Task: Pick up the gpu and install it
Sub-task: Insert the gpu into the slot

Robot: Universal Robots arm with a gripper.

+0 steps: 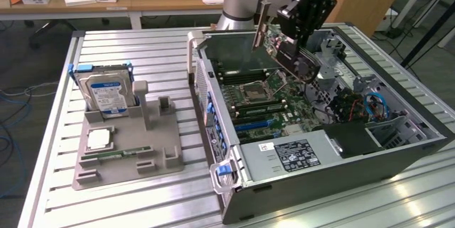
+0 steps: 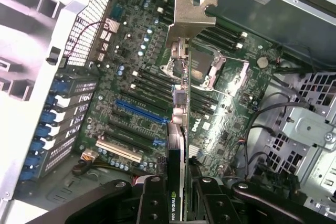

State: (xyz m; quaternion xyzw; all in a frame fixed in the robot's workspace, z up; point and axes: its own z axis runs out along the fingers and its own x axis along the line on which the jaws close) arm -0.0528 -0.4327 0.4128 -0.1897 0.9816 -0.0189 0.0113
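Note:
The gpu [image 1: 288, 55] is a dark card with a pale metal bracket [image 1: 261, 25] at one end. It hangs tilted in the air above the open computer case [image 1: 213, 105], over the motherboard [image 1: 259, 103]. My gripper [image 1: 295, 28] is shut on the card's body. In the wrist view the gpu [image 2: 181, 129] appears edge-on, its bracket [image 2: 190, 17] pointing away from me, and the black fingers [image 2: 153, 203] clamp it on both sides. The card is lined up above the motherboard [image 2: 142, 61], clear of the blue slot [image 2: 139, 111] and the white slot [image 2: 118, 150].
A grey holder tray [image 1: 160, 159] on the slatted table [image 1: 142, 47] carries a silver hard drive [image 1: 106, 94], a processor [image 1: 98, 139] and a green RAM stick [image 1: 114, 156]. The power supply [image 1: 291, 153] and cables [image 1: 373, 105] fill the case's near end.

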